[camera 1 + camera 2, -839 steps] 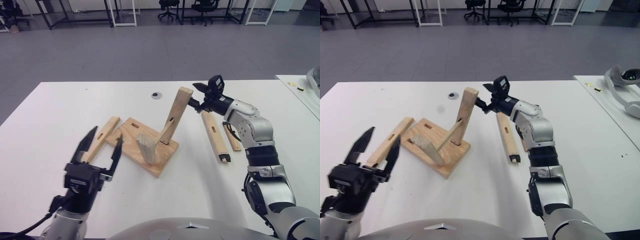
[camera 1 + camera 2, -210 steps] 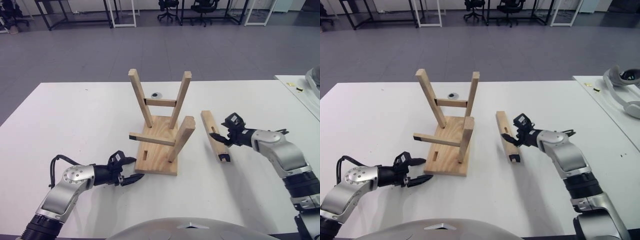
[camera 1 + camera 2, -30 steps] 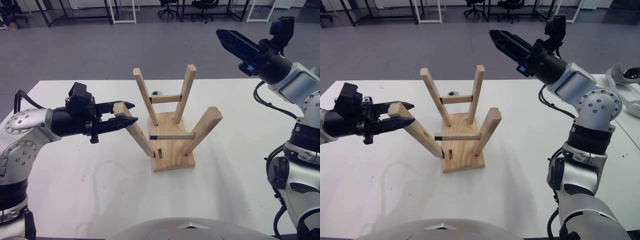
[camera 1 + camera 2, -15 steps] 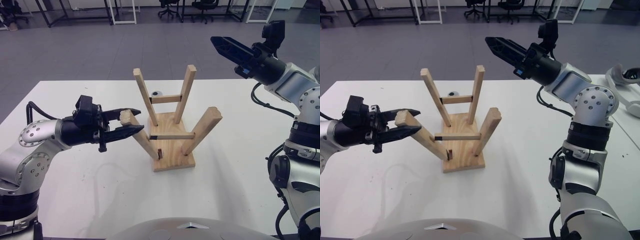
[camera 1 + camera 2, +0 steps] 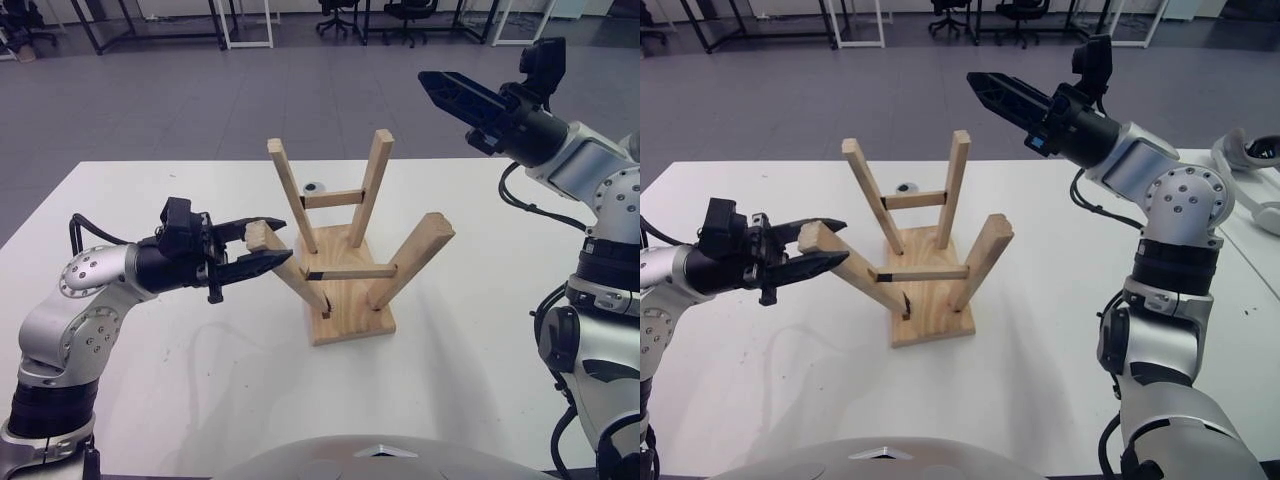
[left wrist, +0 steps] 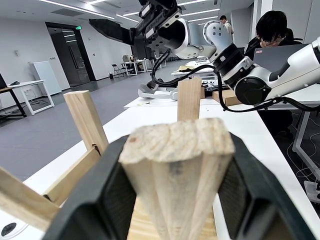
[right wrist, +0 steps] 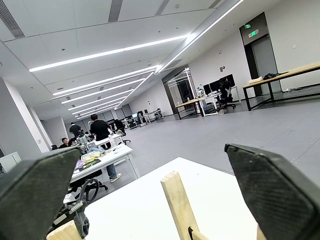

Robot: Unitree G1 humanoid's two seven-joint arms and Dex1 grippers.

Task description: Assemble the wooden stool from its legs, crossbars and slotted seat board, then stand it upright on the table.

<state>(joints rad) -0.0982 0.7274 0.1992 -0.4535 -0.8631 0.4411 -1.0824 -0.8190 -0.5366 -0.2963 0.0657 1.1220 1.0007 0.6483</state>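
Note:
The stool stands upside down, its seat board [image 5: 352,322] flat on the white table [image 5: 480,340]. Two rear legs [image 5: 287,195] rise from it, joined by a crossbar [image 5: 331,198]. A front leg [image 5: 413,258] leans out to the right, with a second crossbar [image 5: 346,272] running from it. My left gripper [image 5: 262,249] is shut on the top end of the fourth leg [image 6: 176,165], which slants down to the board's near left corner. My right gripper [image 5: 432,84] hangs open high above the table, behind and to the right of the stool, its fingers [image 7: 35,195] wide apart.
A small dark round fitting [image 5: 315,187] sits in the table behind the stool. A white headset [image 5: 1252,150] lies on a neighbouring table at the far right. Bare table surface lies in front of the stool and on both sides.
My left gripper has moved toward the stool and lower, tilting the held leg flatter with its foot at the board. The board has shifted slightly right. My right gripper drifted a little left.

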